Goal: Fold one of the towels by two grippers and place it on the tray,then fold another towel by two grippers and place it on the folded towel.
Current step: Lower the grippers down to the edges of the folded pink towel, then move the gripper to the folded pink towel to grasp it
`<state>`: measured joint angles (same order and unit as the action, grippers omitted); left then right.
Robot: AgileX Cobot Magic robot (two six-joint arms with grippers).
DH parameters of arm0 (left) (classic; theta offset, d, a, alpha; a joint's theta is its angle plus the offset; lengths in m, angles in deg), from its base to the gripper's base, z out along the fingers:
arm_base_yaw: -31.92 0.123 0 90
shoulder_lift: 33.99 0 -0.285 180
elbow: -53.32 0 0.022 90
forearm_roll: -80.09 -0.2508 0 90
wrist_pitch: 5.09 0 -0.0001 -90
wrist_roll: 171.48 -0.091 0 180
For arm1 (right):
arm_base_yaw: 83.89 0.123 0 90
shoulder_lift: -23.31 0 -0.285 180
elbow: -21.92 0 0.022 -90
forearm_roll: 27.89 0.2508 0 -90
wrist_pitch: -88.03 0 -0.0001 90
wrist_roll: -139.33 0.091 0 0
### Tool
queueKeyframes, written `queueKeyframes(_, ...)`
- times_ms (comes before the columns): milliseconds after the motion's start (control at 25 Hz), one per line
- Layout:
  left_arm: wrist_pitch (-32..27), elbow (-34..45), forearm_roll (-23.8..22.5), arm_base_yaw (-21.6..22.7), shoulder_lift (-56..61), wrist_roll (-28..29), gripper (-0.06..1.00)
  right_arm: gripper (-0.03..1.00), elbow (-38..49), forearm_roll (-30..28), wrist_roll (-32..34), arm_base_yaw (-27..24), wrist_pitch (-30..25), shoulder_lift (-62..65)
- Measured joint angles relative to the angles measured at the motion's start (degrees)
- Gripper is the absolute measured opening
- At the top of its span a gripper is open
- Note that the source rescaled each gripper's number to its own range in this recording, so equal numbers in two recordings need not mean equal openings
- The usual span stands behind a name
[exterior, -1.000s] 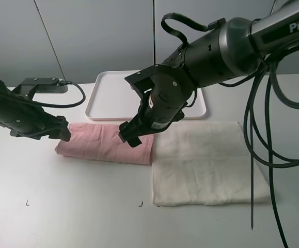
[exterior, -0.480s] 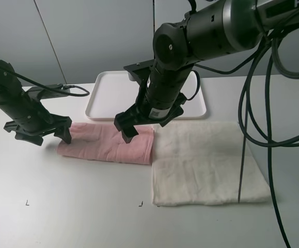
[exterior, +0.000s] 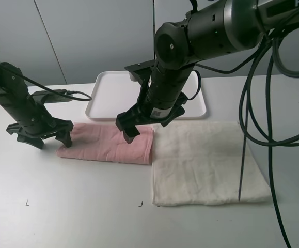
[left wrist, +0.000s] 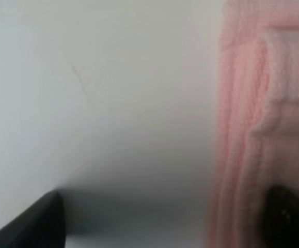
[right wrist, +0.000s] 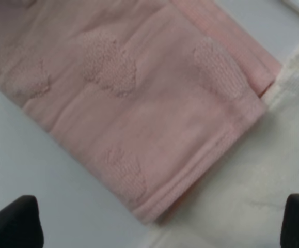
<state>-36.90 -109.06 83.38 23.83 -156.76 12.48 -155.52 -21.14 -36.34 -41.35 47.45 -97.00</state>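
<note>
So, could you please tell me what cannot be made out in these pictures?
Exterior high: the right arm hides part of the tray and of the pink towel.
Left wrist: too blurred to tell whether the left gripper touches the pink towel.
Right wrist: the frame edge cuts off the right gripper's fingers; the cream-white towel shows only partly.

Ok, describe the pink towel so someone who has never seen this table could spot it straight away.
On the white table, find the white tray at the back. Just in front of it lies the pink towel, folded into a long strip. Its neighbour, the cream-white towel, is larger and spread flat; only this one is pink.
</note>
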Motion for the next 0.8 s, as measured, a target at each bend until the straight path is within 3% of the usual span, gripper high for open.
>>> queueKeyframes(480, -3.22, 1.32, -5.88, 0.0, 0.48, 4.81, 0.98, 1.0, -0.58, 3.43, -1.52, -0.23, 0.2, -6.44)
queueKeyframes(800, -4.58, 1.45, -8.84, 0.0, 0.72, 6.59, 0.98, 1.0, -7.91, 6.02, -2.87, -0.23, -1.48, -11.06)
